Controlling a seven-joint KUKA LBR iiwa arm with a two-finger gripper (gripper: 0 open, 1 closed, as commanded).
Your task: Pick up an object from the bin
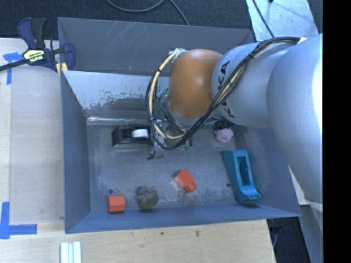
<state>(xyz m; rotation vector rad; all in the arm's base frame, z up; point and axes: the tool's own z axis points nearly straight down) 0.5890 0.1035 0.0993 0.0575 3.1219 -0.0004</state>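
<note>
Grey arm (pixel 274 86), orange wrist cover (pixel 189 84), low over bin's (pixel 77 147) back. Hand (pixel 156 145) just right of black holder with white roll (pixel 130 136); grip state impossible to tell. Toward front: orange block (pixel 116 203), grey lump (pixel 146 198).

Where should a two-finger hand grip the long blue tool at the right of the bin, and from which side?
Probably across the middle of the blue tool, coming straight down from above. It lies flat on the bin floor, its long sides look straight and parallel, and nothing touches them.
</note>
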